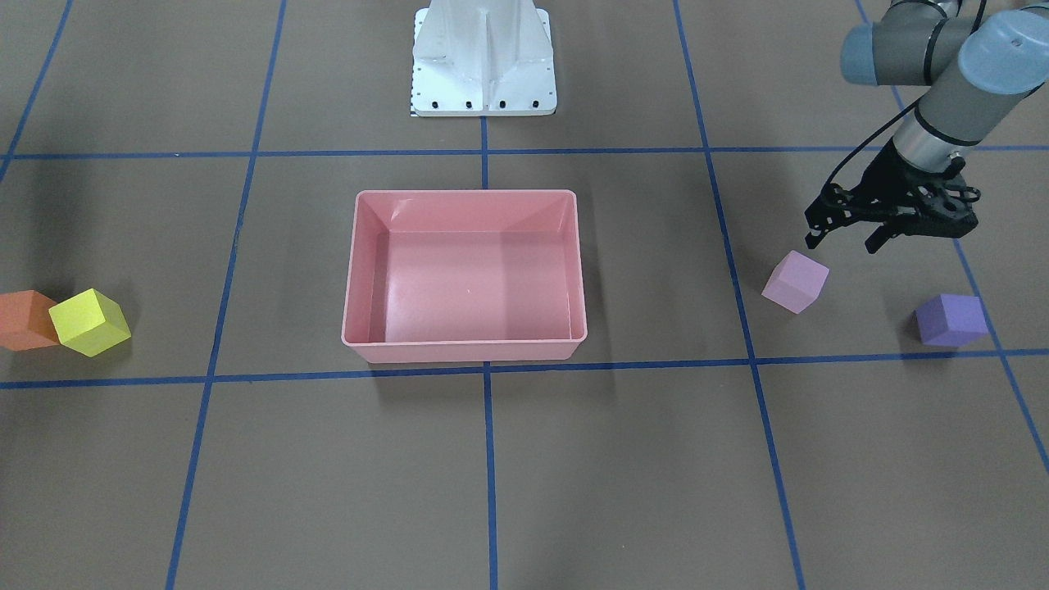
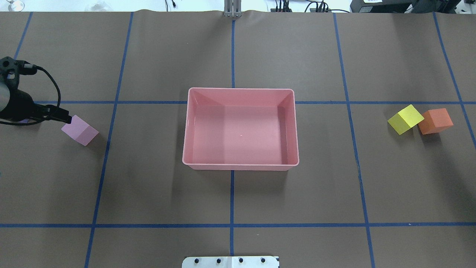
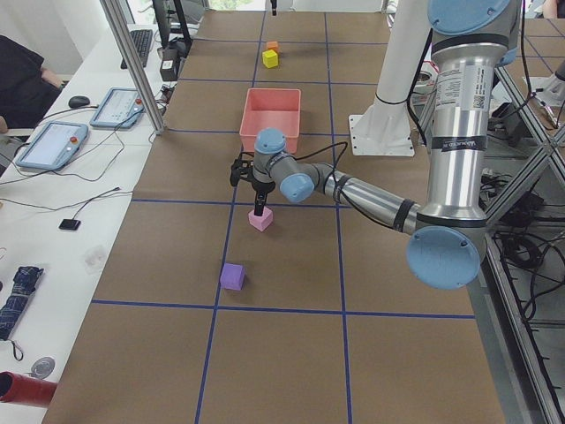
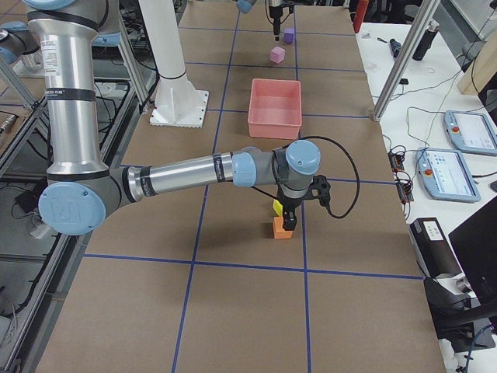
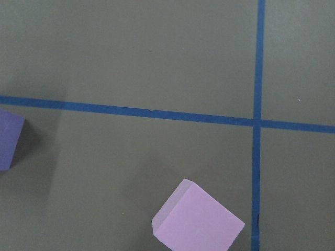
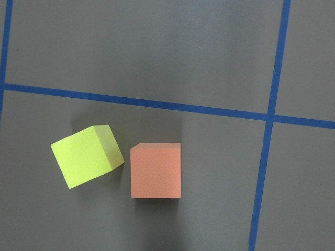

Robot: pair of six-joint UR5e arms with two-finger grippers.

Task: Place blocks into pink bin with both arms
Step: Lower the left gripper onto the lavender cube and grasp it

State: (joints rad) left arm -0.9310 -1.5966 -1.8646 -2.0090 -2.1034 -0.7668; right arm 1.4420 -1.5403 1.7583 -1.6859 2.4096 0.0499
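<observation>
Front-facing view: left gripper (image 1: 842, 239), fingers spread, hangs just above pink block (image 1: 795, 281) near worktop's left edge; right gripper (image 4: 287, 217) out of view, can't tell its spread.

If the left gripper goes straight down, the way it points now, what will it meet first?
Probably the pink block, which lies right under the left gripper in the left side view. Depth is unclear, so it may catch only an edge.

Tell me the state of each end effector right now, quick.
Left end effector: open, empty, near the light pink block.
Right end effector: cannot tell; it shows only in a side view, near the orange block.
</observation>
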